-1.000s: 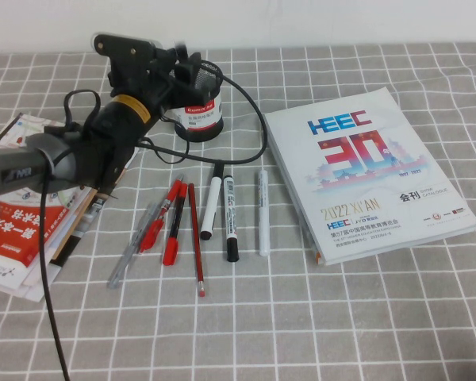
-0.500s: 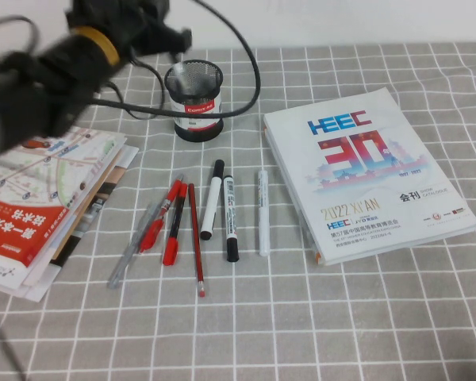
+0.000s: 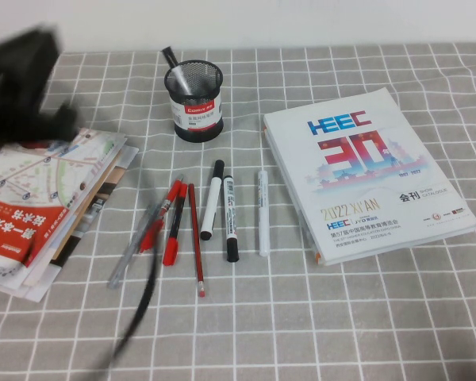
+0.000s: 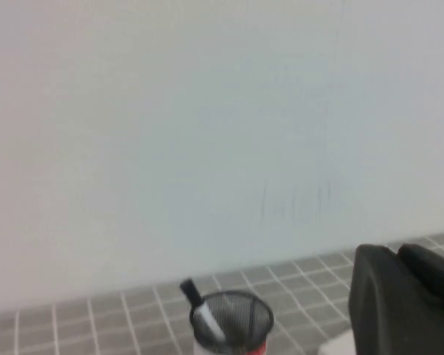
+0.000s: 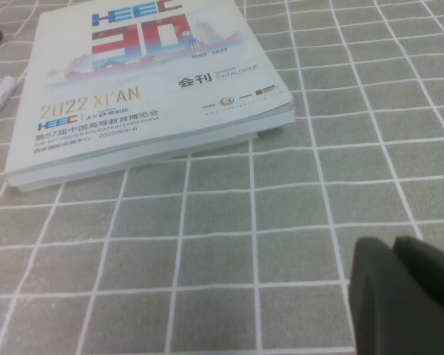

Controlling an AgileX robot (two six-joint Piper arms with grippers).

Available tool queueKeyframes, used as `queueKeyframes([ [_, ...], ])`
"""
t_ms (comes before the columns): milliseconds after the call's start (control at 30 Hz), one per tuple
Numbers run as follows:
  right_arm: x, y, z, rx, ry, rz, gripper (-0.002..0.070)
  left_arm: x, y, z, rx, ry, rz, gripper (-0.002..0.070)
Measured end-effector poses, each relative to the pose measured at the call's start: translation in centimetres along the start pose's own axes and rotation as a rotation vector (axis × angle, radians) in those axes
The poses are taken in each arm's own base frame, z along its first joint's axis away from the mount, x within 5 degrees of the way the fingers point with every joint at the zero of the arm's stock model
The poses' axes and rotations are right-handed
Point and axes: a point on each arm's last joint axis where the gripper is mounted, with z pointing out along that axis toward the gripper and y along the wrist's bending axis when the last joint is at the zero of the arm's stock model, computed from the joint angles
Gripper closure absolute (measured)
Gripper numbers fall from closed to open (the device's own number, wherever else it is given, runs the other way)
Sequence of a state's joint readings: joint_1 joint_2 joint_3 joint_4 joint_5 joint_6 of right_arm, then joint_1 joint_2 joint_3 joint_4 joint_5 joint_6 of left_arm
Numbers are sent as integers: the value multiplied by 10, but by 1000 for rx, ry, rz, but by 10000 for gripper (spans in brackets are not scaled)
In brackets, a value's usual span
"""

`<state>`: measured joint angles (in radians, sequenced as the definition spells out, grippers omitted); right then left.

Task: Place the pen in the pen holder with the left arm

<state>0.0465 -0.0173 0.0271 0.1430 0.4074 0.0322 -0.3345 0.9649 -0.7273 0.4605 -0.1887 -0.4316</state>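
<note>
The pen holder (image 3: 195, 101), a black mesh cup with a red-banded white label, stands at the back middle of the table. The pen (image 3: 171, 60) stands tilted inside it, its black end poking above the rim. The left wrist view shows the holder (image 4: 235, 319) and the pen (image 4: 192, 293) from some way off. My left gripper (image 4: 396, 251) is shut and empty. In the high view the left arm (image 3: 20, 87) is a black blur at the far left, well away from the holder. My right gripper (image 5: 392, 248) is shut and empty, low over the checked cloth near the catalogue.
Two white black-capped markers (image 3: 212, 198) (image 3: 230, 218), a slim white pen (image 3: 262, 211), red pens (image 3: 173, 222) and a pencil lie in a row mid-table. A white catalogue (image 3: 365, 171) lies at the right, a stack of booklets (image 3: 40, 206) at the left. A black cable (image 3: 139, 309) trails in front.
The left arm has drawn back from over the pen holder to the far left. The pen stays standing in the holder. Its cable now sweeps across the front.
</note>
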Motion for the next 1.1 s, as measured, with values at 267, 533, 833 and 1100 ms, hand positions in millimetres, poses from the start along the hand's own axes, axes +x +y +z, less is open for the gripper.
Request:
queueKeyframes([
  [267, 0, 0, 0, 0, 0, 0, 691, 36, -6, -103, -36, -91, 3, 676],
  [533, 0, 0, 0, 0, 0, 0, 691, 63, -10, -177, -76, -315, 15, 676],
  [833, 0, 0, 0, 0, 0, 0, 691, 84, -6, -169, -110, -187, 8, 676],
  [1100, 0, 0, 0, 0, 0, 0, 691, 117, -5, -161, -122, -56, 20, 676],
])
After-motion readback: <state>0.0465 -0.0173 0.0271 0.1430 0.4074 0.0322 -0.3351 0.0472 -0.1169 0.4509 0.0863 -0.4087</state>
